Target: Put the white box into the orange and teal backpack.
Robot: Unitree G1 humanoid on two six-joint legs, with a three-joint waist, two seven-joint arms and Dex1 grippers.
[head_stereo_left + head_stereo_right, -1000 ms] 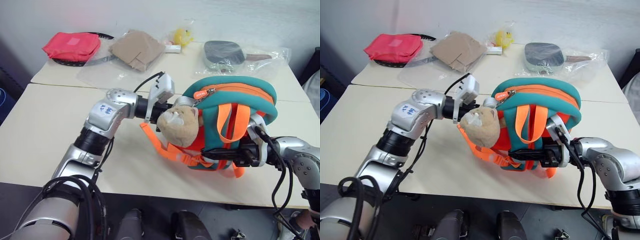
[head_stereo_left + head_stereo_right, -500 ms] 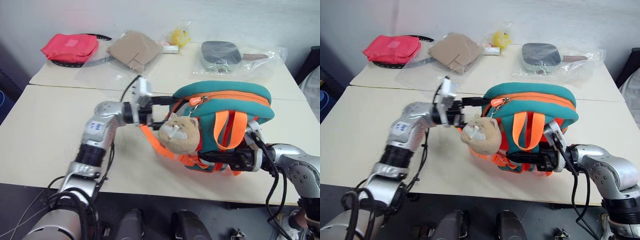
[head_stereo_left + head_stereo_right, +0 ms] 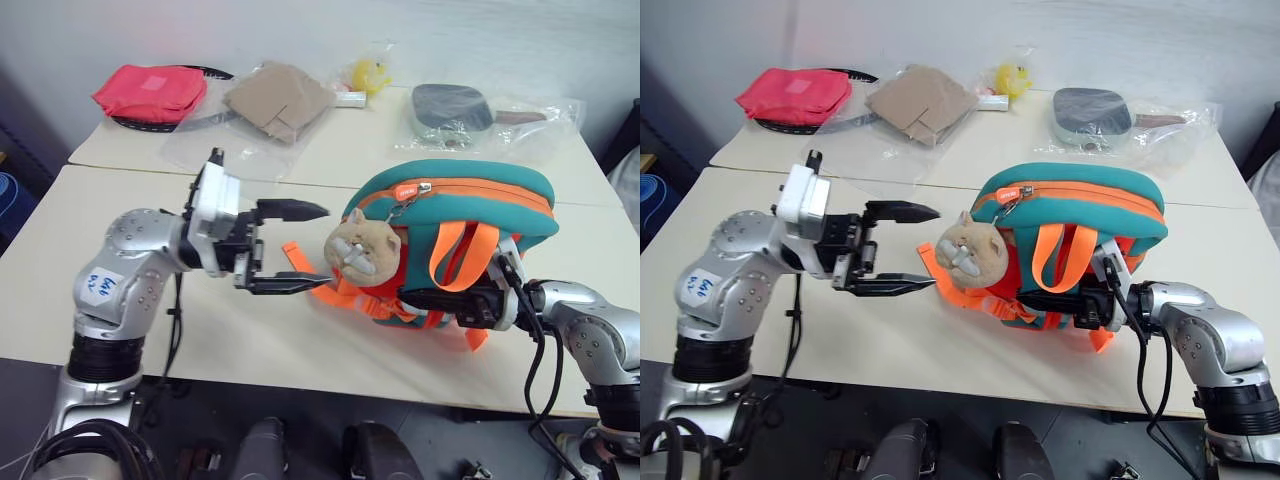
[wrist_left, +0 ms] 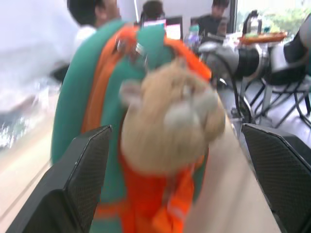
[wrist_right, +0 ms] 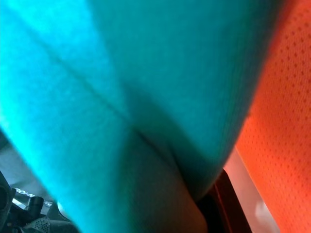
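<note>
Along the far side of the table (image 3: 120, 300) lie a red pouch (image 3: 146, 93), a tan folded item in a clear bag (image 3: 277, 100), a small yellow toy (image 3: 365, 72) and a dark paddle in a clear bag (image 3: 452, 106), all well apart from the arms. The orange and teal backpack (image 3: 470, 205) stands near the front edge, its plush animal head (image 3: 362, 250) and orange straps (image 3: 345, 292) facing the left gripper (image 3: 305, 247), whose fingers are spread wide just beside the head without touching it. The right gripper (image 3: 425, 300) is pinched onto the backpack's lower edge, and the zipper looks closed.
</note>
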